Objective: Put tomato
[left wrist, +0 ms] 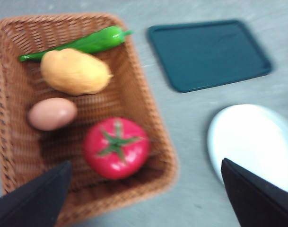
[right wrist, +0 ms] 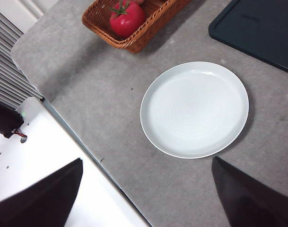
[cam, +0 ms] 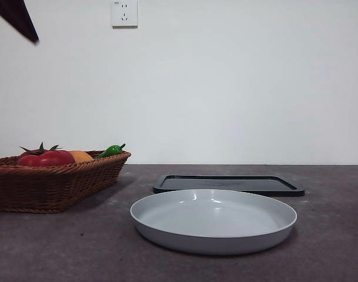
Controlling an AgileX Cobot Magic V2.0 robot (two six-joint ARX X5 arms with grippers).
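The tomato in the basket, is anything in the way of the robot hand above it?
Nothing visible is. The tomato lies uncovered in the basket, beside the egg. The left gripper hangs above with its jaws wide open.

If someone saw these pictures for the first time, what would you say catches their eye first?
Probably the bright red tomato with its green star-shaped stem, lying in the wicker basket beside a brown egg, a yellow-orange fruit and a green pepper. Next, the pale plate out on the grey table, with a dark tray behind it. The left gripper hangs open above the basket's edge.
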